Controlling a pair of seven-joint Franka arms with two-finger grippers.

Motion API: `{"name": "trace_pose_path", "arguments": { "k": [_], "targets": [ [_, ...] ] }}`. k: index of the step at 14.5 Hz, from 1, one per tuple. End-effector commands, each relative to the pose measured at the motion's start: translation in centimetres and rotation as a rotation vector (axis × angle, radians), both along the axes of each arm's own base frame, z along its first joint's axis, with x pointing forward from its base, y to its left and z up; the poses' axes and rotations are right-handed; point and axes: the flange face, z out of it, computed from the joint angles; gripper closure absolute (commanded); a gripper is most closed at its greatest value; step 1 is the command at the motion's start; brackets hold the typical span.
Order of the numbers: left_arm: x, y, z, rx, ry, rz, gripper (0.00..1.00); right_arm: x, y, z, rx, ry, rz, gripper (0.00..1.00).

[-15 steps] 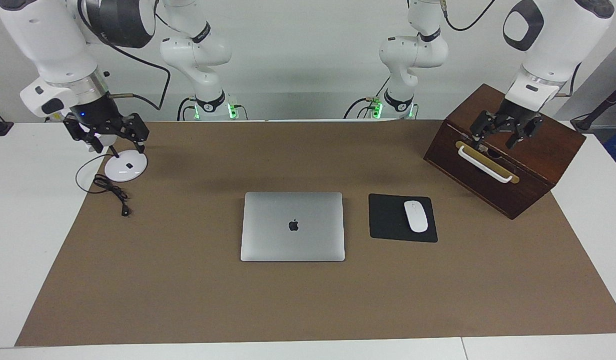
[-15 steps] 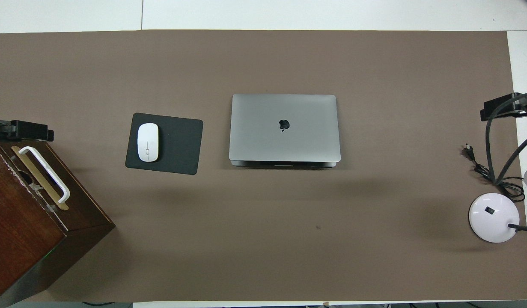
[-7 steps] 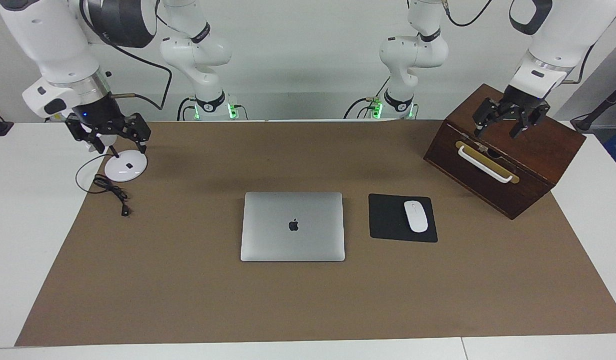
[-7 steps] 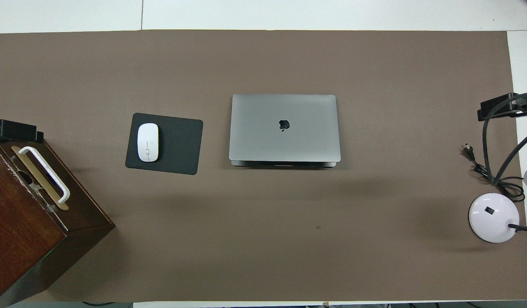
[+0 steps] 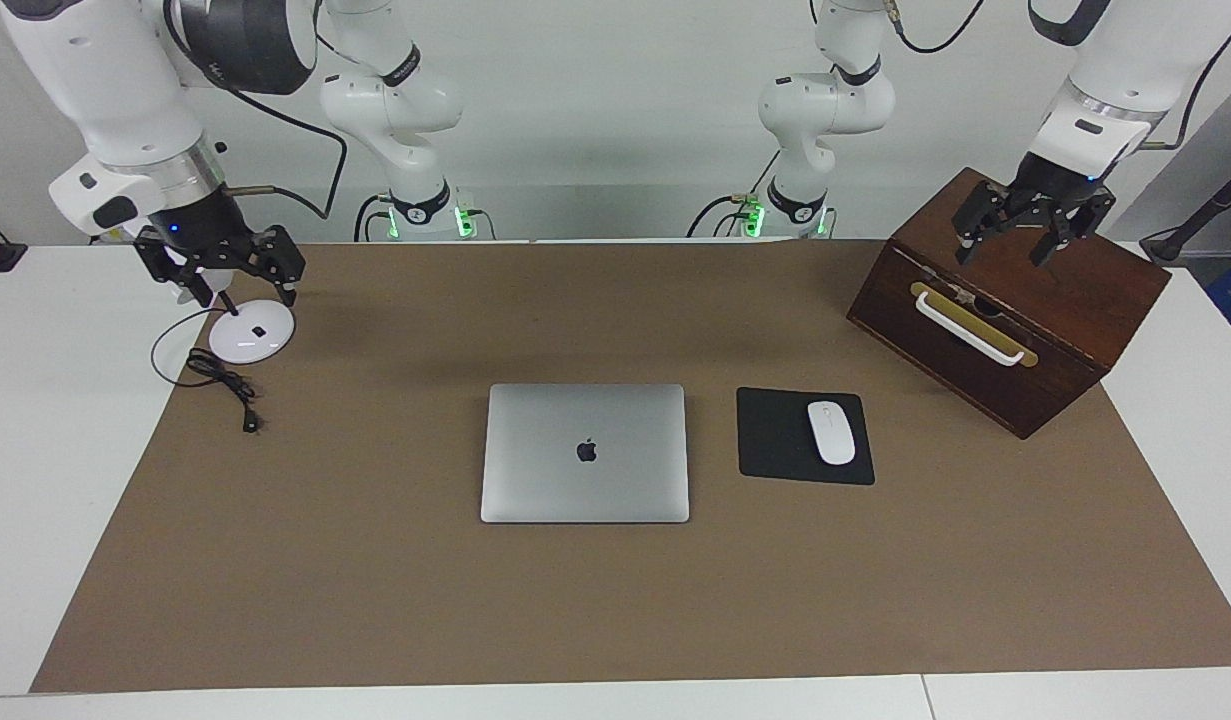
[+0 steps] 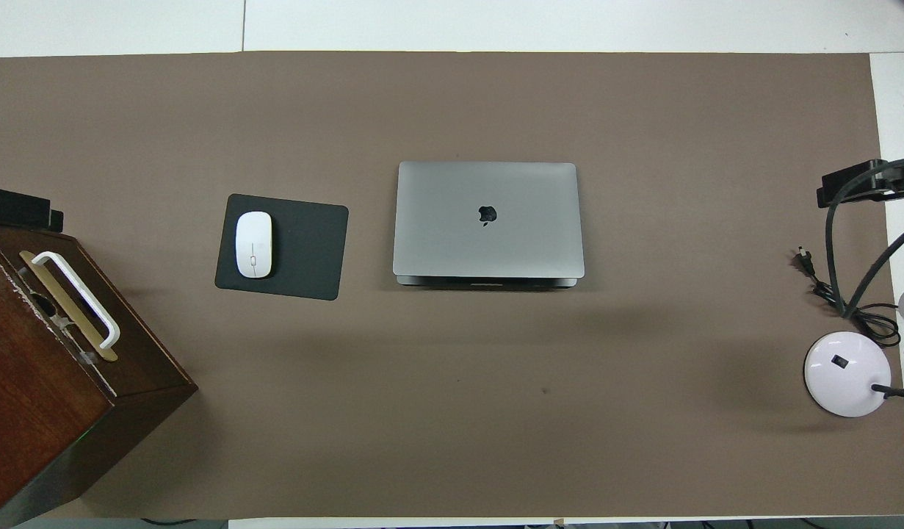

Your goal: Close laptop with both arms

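Both pincers apart and empty, left pincer (image 5: 1023, 232) over wooden box (image 5: 1075, 330), right pincer (image 5: 220, 272) off to the side of lamp base (image 5: 251, 335)

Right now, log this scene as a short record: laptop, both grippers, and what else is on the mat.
laptop: lid down, flat at mid-mat
left gripper: open, empty, over the wooden box
right gripper: open, empty, off to the side of the lamp base
mousepad: beside laptop, toward the left arm's end
mouse: on the mousepad
contact with laptop: none
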Motion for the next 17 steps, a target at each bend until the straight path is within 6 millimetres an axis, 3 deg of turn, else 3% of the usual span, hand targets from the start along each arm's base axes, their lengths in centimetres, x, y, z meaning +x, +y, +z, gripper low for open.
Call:
{"name": "trace_pose_path", "arguments": {
  "k": [1,8,17],
  "targets": [
    [-0.50,-0.05,-0.38,0.018,0.019,0.021,0.00,-0.02,-0.12,0.53,0.006,-0.005,0.007,0.00],
    [-1.00,-0.50,-1.00,0.012,0.034,0.074,0.00,0.14,-0.23,0.29,0.004,-0.003,0.005,0.00],
    [-1.13,0.31,-0.84,0.012,0.031,0.076,0.00,0.17,-0.18,0.24,0.018,-0.006,0.004,0.00]
  ]
}}
